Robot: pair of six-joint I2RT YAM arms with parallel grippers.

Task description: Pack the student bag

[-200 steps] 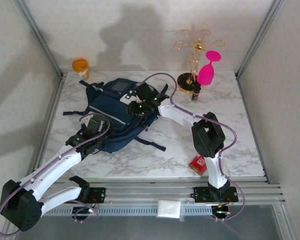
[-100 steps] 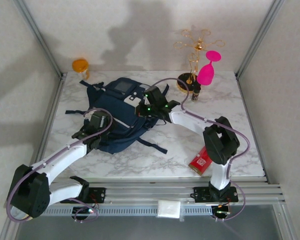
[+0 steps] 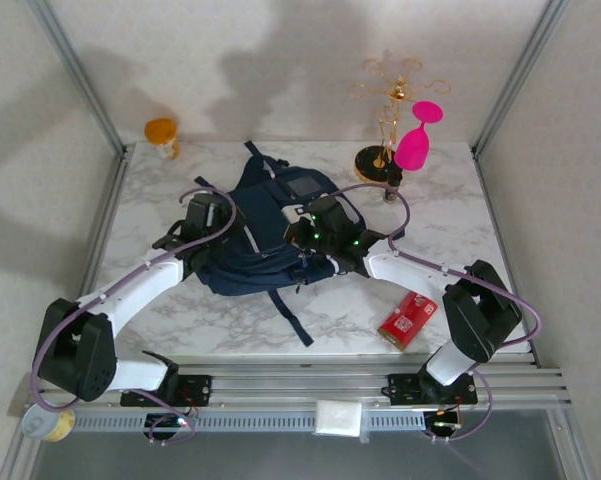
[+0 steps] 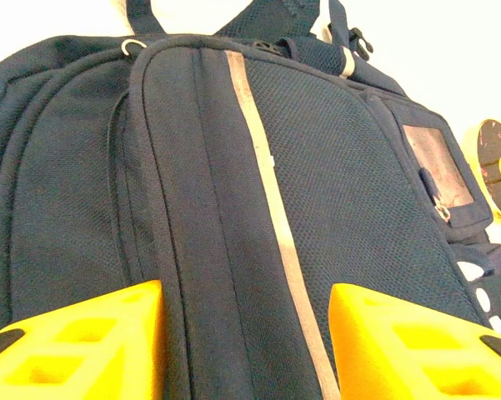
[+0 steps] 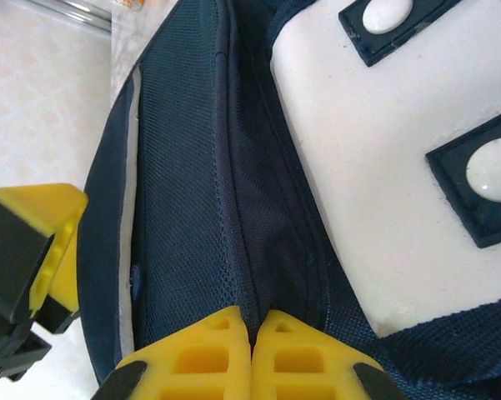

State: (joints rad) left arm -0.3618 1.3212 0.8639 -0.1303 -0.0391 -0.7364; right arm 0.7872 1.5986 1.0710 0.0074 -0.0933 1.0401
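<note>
The student bag (image 3: pixel 263 255) lies on the tabletop (image 3: pixel 450 215), where the left gripper (image 4: pixel 244 292) straddles a navy ridge of it with jaws apart, actual clamping not determinable, while the right gripper (image 5: pixel 251 317) is fully closed, its tips against the bag's dark seam directly ahead.

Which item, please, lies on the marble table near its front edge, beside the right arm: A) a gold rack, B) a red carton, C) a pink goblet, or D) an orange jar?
B: the red carton lies on the table by the front edge, just left of the right arm.
</note>
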